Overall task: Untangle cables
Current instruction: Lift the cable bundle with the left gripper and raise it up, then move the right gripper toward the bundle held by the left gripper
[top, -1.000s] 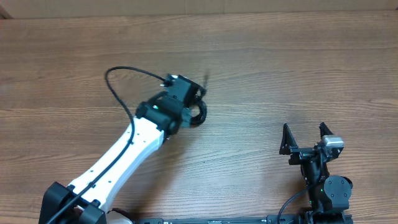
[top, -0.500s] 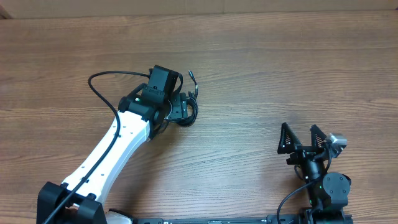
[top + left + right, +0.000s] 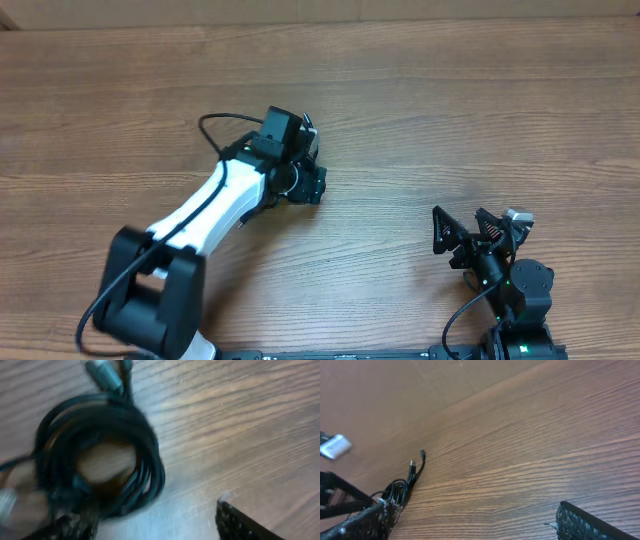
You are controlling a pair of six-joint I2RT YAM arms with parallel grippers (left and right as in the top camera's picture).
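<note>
Item 1, the cables (image 3: 100, 455): 1 bundle of thin black cords wound into a loose coil, lying flat on the wooden table (image 3: 450, 100) left of centre, with 2 plug ends (image 3: 106, 376) sticking out of the far side. In the overhead view the cables (image 3: 318, 186) are mostly hidden under the left gripper (image 3: 298, 172). The right wrist view shows them (image 3: 400, 491) well off to that arm's left. Item 2, the left gripper (image 3: 150, 521): jaws spread wide and holding nothing, 1 finger at the coil's near edge and the other standing clear on bare wood. Item 3, the right gripper (image 3: 460, 215): jaws fully apart and empty, parked near the front edge, well apart from the coil. Handling note, as a judgement: you are between grasps, so pick 1 strand or 1 plug end rather than the whole ring. Close only when the wrist view, blurred at present, shows a single cord between the pads, then draw it outward along the table while the rest stays put. Bring in the right arm to pin the coil if it drags. Change record: 1 second ago the left gripper sat slightly higher with the coil showing at its right side. It now covers the coil, its arm has swung in more steeply, and the right gripper has shifted a little left.
</note>
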